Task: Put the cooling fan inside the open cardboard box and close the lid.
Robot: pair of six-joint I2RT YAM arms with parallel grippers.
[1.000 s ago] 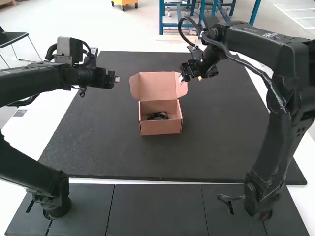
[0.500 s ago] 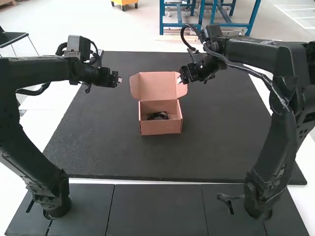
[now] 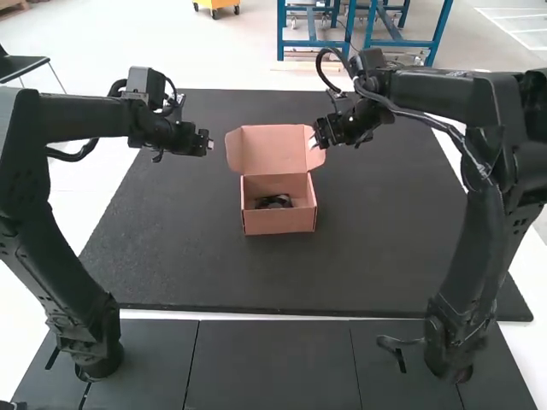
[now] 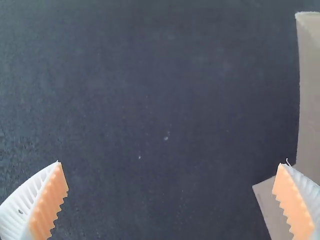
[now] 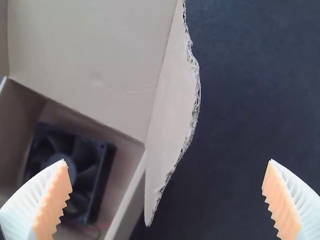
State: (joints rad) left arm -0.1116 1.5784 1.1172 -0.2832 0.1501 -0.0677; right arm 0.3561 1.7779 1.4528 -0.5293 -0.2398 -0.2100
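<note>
A small cardboard box (image 3: 279, 217) stands on the black mat with its lid (image 3: 269, 150) raised behind it. The black cooling fan (image 3: 274, 202) lies inside the box, and the right wrist view looks down on the fan (image 5: 75, 165) beside the lid's ragged side flap (image 5: 172, 130). My left gripper (image 3: 203, 142) hovers open just left of the lid; its wrist view has an edge of the lid (image 4: 307, 90) beside one pad. My right gripper (image 3: 318, 137) hovers open at the lid's upper right corner, above the flap. Nothing sits between either pair of fingers.
The black mat (image 3: 171, 248) covers most of the table, with bare white table (image 3: 51, 213) to its left. Mat stretches open in front of and to both sides of the box.
The left gripper has moved right, closer to the lid's left edge. The right gripper has stayed near the lid's top right corner, shifting only slightly. The box and fan are unmoved.
</note>
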